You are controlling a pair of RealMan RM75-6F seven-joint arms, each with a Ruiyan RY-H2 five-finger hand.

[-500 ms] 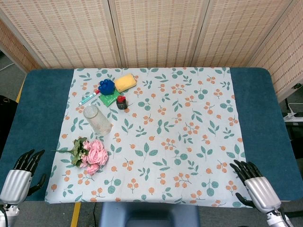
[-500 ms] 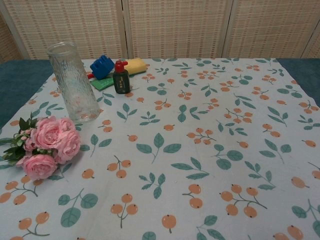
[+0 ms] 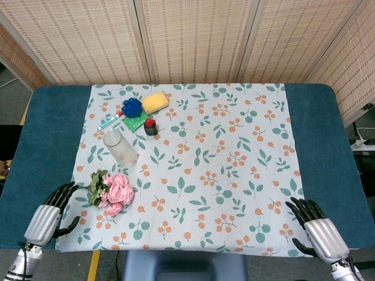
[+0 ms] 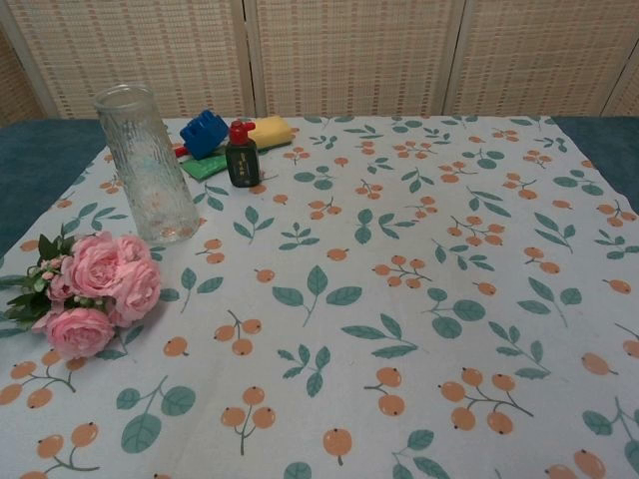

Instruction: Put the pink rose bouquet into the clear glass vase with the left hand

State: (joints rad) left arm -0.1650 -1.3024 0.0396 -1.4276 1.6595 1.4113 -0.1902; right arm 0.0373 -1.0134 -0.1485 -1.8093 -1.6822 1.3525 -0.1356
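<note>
- My left hand (image 3: 51, 211) sits low at the lower left of the head view, fingers spread and holding nothing, just beside the stem end of the pink rose bouquet (image 3: 112, 191); I judge it is lined up there for a grasp on the stems.
- The bouquet lies flat on the floral-print cloth covering the surface (image 3: 234, 152), blooms pointing toward frame centre.
- The clear ribbed glass vase (image 4: 147, 165) stands upright near the bouquet, further up the frame, mouth open for the stems.
- My right hand (image 3: 313, 225) rests at the lower right, fingers apart, empty, well clear of the work.
</note>
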